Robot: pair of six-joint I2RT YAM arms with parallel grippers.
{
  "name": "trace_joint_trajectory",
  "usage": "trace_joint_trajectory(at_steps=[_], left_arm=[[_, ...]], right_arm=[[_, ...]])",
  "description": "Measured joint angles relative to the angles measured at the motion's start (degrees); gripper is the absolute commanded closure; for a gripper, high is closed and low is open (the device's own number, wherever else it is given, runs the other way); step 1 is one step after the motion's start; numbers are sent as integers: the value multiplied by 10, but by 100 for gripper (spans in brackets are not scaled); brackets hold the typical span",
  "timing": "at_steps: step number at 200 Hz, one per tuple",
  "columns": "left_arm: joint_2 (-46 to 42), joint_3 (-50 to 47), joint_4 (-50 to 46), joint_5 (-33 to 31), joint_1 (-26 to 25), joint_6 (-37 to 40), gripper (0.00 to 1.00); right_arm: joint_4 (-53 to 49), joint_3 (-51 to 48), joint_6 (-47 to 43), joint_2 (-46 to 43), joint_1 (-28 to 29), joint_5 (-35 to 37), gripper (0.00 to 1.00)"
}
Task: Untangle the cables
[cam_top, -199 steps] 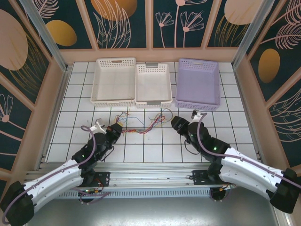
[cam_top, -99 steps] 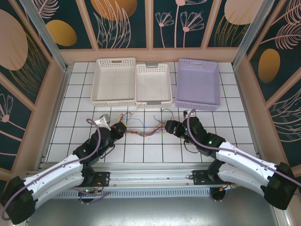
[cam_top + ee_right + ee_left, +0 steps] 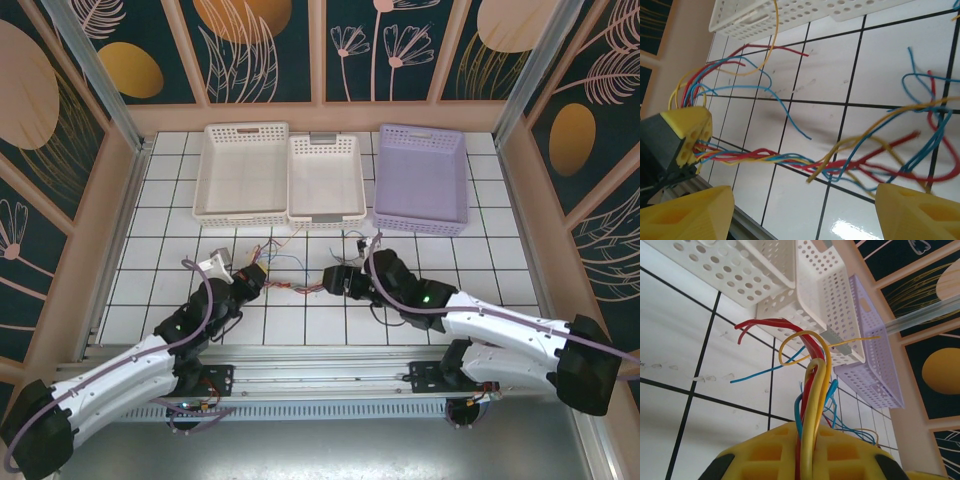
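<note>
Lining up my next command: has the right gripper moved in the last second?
Yes. The right gripper slid left, from below the purple basket to below the middle white basket.

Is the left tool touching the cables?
Touching. The left wrist view shows the left tool shut on the cables, red, yellow and blue strands pinched between its yellow fingers.

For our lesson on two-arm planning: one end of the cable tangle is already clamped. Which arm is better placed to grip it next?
Probably the right. The right gripper stands open beside the twisted cables, while the left gripper is shut on one end.
</note>
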Motion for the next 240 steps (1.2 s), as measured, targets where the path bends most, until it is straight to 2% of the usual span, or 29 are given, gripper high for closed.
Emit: trace_joint_trajectory(at_steps=[36,77,125,193,212,240], left_arm=[[-41,-23,12,-17,0,-19,100],[-36,-26,21,-22,0,-33,100],[-25,-28,33,-21,0,-41,100],[-24,-38,65,-17,0,-52,100],[-25,-49,85,-12,0,-56,100],[-28,-64,96,-6,0,-59,100]], right_arm=[[-12,-18,26,-7,17,44,25],[9,-66,54,-14,19,52,25],[100,-80,67,4,20,54,25],[223,-86,69,121,11,51,27],[256,-75,56,142,11,53,32],[315,-58,40,174,7,55,50]])
